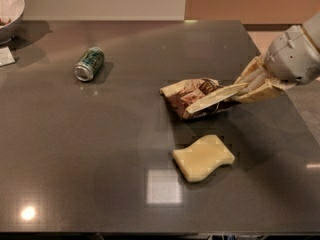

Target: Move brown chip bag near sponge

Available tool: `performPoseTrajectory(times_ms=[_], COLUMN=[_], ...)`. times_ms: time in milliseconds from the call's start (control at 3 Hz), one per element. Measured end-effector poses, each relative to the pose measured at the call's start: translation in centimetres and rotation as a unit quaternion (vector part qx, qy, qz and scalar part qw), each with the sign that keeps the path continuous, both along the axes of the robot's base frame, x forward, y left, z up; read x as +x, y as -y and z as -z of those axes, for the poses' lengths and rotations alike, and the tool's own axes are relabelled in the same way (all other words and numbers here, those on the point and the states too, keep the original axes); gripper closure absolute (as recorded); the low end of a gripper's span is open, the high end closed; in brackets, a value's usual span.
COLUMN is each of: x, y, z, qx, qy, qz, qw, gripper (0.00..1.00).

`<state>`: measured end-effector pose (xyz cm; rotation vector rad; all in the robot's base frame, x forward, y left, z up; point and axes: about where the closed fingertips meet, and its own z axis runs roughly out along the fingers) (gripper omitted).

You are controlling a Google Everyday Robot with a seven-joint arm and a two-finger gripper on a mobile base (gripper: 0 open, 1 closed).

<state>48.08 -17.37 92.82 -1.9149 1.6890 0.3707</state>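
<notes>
The brown chip bag (192, 95) is crumpled at my gripper's fingers, still above the dark table (100, 149), right of centre. The pale yellow sponge (203, 157) lies flat just in front of it, a short gap apart. My gripper (215, 101) reaches in from the right edge and lies across the front of the bag, touching it. The grey wrist (292, 54) is further right, above the table's right edge.
A green soda can (89, 63) lies on its side at the back left. A white bowl (10, 9) and a white card (6, 56) are at the far left corner. The table's right edge runs under my arm.
</notes>
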Motion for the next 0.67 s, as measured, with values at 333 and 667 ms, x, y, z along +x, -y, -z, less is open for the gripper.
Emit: performPoseTrajectory(times_ms=[333,667], x=[-0.68,-0.88], y=[1.11,2.02], z=[0.07,0.24], qx=[0.007,0.011], qy=[-0.005,-0.007], qz=[0.001,0.008], qw=[1.0,0.9999], gripper=[0.36,0.13])
